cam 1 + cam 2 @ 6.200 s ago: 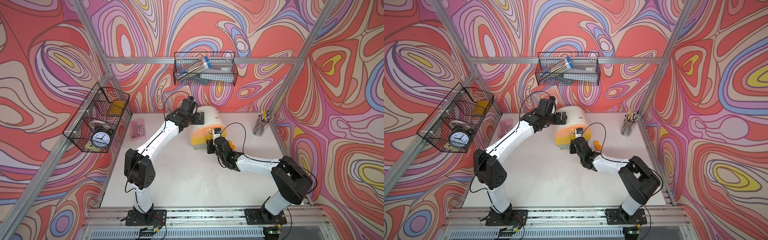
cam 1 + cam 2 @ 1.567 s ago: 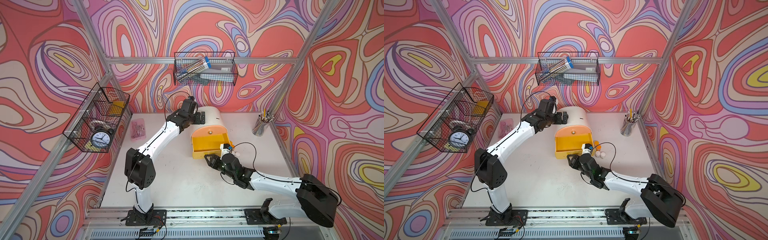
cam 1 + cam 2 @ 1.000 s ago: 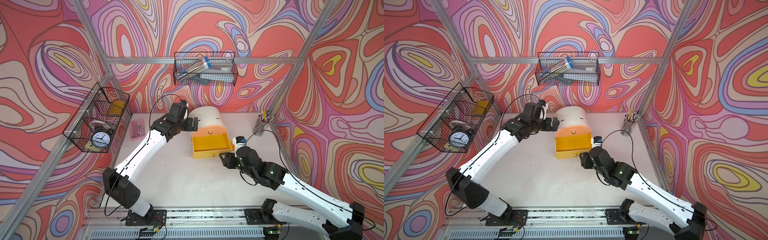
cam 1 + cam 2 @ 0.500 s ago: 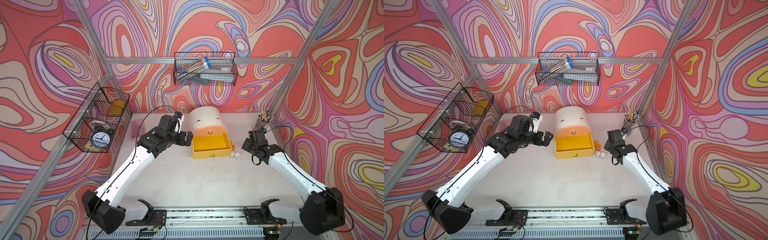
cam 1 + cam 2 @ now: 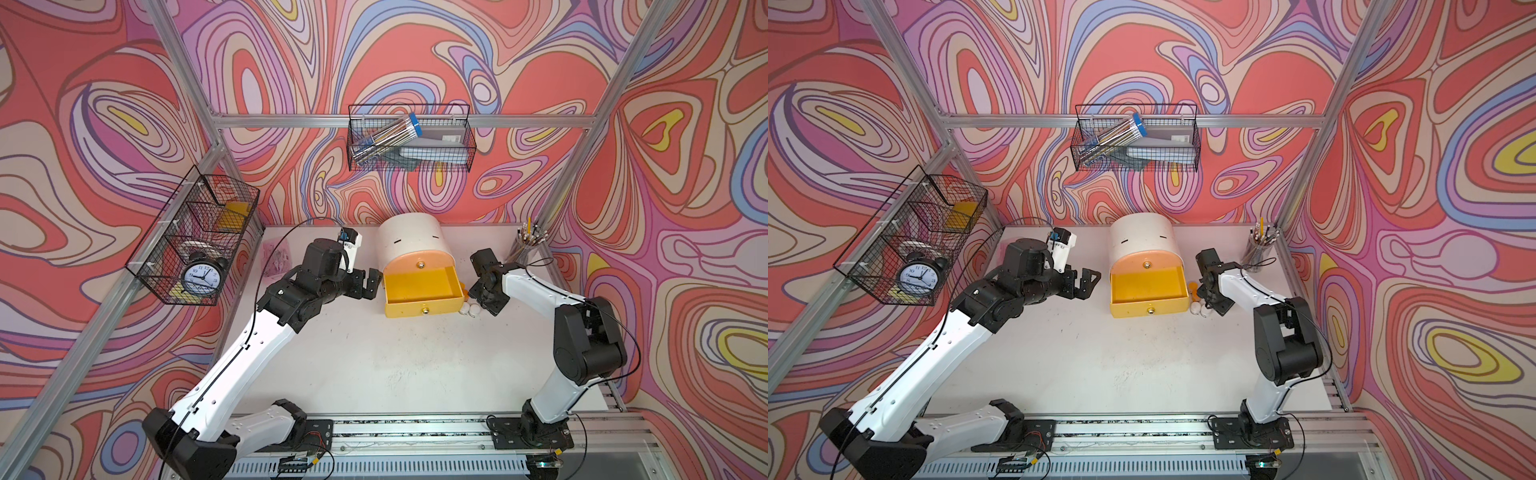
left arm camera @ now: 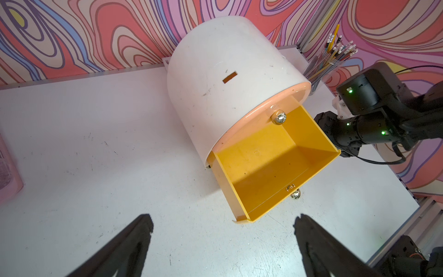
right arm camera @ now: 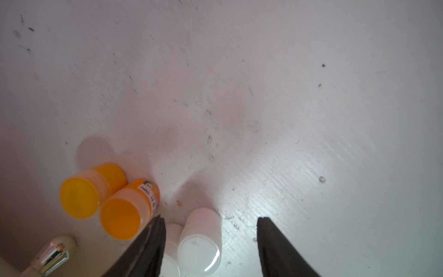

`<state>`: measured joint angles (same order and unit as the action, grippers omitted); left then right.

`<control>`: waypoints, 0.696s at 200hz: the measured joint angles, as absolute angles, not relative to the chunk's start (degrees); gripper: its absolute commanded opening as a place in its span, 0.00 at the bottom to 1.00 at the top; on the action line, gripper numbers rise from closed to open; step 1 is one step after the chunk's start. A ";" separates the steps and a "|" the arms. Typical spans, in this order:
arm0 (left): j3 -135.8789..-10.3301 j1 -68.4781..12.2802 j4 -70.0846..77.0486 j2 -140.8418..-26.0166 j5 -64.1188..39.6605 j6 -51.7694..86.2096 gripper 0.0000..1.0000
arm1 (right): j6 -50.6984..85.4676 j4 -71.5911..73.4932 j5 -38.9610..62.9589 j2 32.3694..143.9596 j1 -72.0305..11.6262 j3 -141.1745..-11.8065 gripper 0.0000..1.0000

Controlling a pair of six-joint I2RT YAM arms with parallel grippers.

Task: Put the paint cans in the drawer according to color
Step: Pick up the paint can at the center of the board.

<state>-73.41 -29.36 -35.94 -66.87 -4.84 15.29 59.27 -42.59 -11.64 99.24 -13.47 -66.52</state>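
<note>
progress: basically square 1, the yellow drawer (image 6: 263,167) of the chest (image 5: 411,239) is pulled out and bare inside, 0 cans put away as far as I can see
done: a drawer is open, that's about it
left to do: every can has to go in by colour, and the peach drawer (image 5: 399,262) above the yellow one is shut
paint cans: 2 orange cans (image 7: 81,191) and 2 white cans (image 7: 200,242) sit on the table (image 5: 374,365) just beside the chest, on its right-arm side; no green or teal ones show in any view
right gripper (image 7: 211,220): down over the white pair, jaws apart, 1 finger over the outer side of 1 white can and the other clear of them, so both white cans show between the fingers without being pinched, nothing held
left gripper (image 6: 223,217): spread wide and empty, hovering on the opposite side of the chest from the cans
writing: 1 orange can has a sticker (image 7: 148,191), upside down, a few letters that look like "neo" plus a tiny green mark, can't make out a brand
other text: nothing readable on the chest or the white cans
</note>
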 measured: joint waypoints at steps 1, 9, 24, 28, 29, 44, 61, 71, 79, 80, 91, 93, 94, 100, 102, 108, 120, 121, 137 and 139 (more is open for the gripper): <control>-73.41 -29.36 -35.92 -66.87 -4.84 15.29 0.99 | 59.35 -42.52 -11.55 99.24 -13.47 -66.46 0.61; -73.41 -29.36 -35.86 -66.87 -4.99 15.42 0.99 | 60.42 -41.80 -10.46 99.24 -13.47 -65.78 0.61; -73.38 -29.36 -35.81 -66.89 -5.19 15.46 0.99 | 62.43 -41.06 -9.02 99.24 -13.47 -64.88 0.59; -73.38 -29.36 -35.79 -66.89 -5.23 15.46 0.99 | 62.83 -41.01 -8.84 99.24 -13.47 -64.77 0.59; -73.38 -29.36 -35.79 -66.89 -5.26 15.46 0.99 | 62.96 -41.01 -8.80 99.24 -13.47 -64.77 0.58; -73.38 -29.36 -35.79 -66.94 -5.43 15.46 0.99 | 64.90 -40.77 -8.16 99.24 -13.47 -64.58 0.57; -73.38 -29.36 -35.79 -67.02 -5.43 15.49 0.99 | 66.94 -40.62 -7.77 99.24 -13.47 -64.34 0.57; -73.38 -29.36 -35.79 -67.11 -5.43 15.49 0.99 | 68.16 -40.34 -7.46 99.24 -13.47 -63.75 0.56; -73.38 -29.36 -35.79 -67.22 -5.43 15.53 0.99 | 69.10 -40.18 -7.01 99.24 -13.47 -63.09 0.55; -73.38 -29.36 -35.79 -67.24 -5.43 15.53 0.99 | 69.19 -40.18 -6.98 99.24 -13.47 -63.02 0.55; -73.38 -29.36 -35.79 -67.42 -5.43 15.66 0.99 | 70.28 -39.99 -6.28 99.24 -13.47 -62.13 0.50; -73.38 -29.36 -35.79 -67.42 -5.43 15.68 0.99 | 70.46 -39.97 -6.11 99.24 -13.47 -61.95 0.48; -73.38 -29.36 -35.79 -67.44 -5.43 15.68 0.99 | 70.59 -39.97 -6.07 99.24 -13.47 -61.91 0.48; -73.38 -29.36 -35.79 -67.53 -5.43 15.70 0.99 | 71.00 -39.79 -5.63 99.24 -13.47 -61.54 0.47; -73.38 -29.36 -35.79 -67.55 -5.43 15.70 0.99 | 71.35 -39.75 -5.43 99.24 -13.47 -61.43 0.46; -73.38 -29.36 -35.79 -67.61 -5.43 15.77 0.99 | 71.66 -39.66 -5.02 99.29 -13.47 -61.30 0.44; -73.38 -29.36 -35.79 -67.68 -5.43 15.90 0.99 | 72.51 -39.31 -4.64 99.37 -13.47 -61.14 0.35; -73.38 -29.36 -35.79 -67.68 -5.43 15.90 0.99 | 72.71 -39.31 -4.64 99.37 -13.47 -61.12 0.34; -73.38 -29.36 -35.79 -67.68 -5.41 15.97 0.99 | 73.45 -39.29 -4.84 99.31 -13.47 -61.12 0.23; -73.38 -29.36 -35.79 -67.68 -5.43 15.97 0.99 | 73.78 -39.27 -4.91 99.29 -13.47 -61.12 0.23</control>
<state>-73.38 -29.36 -35.79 -67.68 -5.43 15.97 73.78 -39.27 -4.91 99.29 -13.47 -61.12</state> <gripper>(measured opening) 0.988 0.306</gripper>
